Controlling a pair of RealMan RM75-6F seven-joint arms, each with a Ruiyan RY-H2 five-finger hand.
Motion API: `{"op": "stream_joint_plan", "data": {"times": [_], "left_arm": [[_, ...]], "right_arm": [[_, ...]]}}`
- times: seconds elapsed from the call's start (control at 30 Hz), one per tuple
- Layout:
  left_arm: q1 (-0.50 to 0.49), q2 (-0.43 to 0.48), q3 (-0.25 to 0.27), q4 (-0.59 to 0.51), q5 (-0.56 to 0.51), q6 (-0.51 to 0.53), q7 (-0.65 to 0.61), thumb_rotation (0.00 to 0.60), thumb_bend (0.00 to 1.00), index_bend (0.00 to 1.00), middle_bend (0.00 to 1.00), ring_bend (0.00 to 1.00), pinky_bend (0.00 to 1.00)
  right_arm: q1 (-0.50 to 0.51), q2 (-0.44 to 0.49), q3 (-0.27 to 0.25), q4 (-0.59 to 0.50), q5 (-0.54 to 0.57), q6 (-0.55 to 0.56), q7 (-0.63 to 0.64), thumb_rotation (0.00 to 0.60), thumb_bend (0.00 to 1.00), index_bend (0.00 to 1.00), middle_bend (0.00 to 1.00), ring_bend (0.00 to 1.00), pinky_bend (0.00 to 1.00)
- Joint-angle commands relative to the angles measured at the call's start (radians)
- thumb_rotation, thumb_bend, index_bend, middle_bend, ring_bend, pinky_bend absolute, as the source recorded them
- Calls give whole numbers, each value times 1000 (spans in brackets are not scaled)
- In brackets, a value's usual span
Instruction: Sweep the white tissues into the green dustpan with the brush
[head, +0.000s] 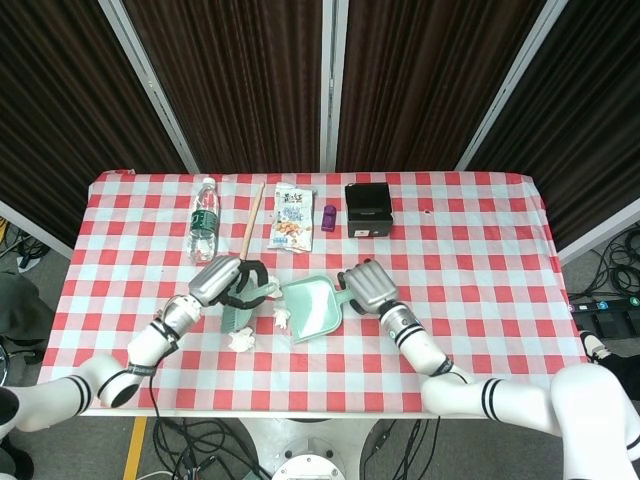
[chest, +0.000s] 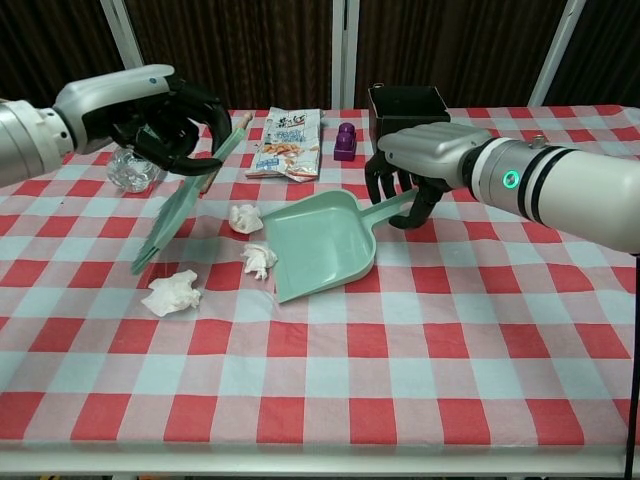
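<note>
We see left hand (chest: 165, 120) gripping brush (chest: 175, 205), tilted, bristles low at 7 o'clock. Right hand (chest: 425, 165) grips green dustpan (chest: 320, 245) handle at worktop (chest: 400, 380) centre. Three white tissues (chest: 258, 259) lie loose at dustpan's 9 o'clock.

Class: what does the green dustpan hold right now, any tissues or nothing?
Nothing. The dustpan shows only bare green inside, and three tissues lie on the table left of its mouth.

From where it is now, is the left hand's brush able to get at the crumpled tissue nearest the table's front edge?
Probably yes: the left hand holds the green brush just above that crumpled white tissue, nothing between.
</note>
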Motion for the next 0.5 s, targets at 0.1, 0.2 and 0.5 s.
{"op": "stream_joint_plan", "data": {"times": [0.1, 0.2, 0.5], "left_arm": [[123, 40, -19, -212, -169, 67, 346, 600, 528, 568, 583, 730, 905], [143, 14, -28, -247, -200, 93, 443, 600, 530, 568, 583, 729, 905], [156, -115, -68, -223, -261, 98, 566, 600, 525, 568, 583, 729, 904]], "right_arm": [[22, 14, -3, 34, -28, -43, 22, 600, 472, 701, 564, 424, 342], [33, 16, 1, 55, -29, -60, 31, 600, 473, 702, 565, 422, 337], [41, 18, 5, 70, -15, -66, 49, 600, 472, 706, 564, 422, 336]]}}
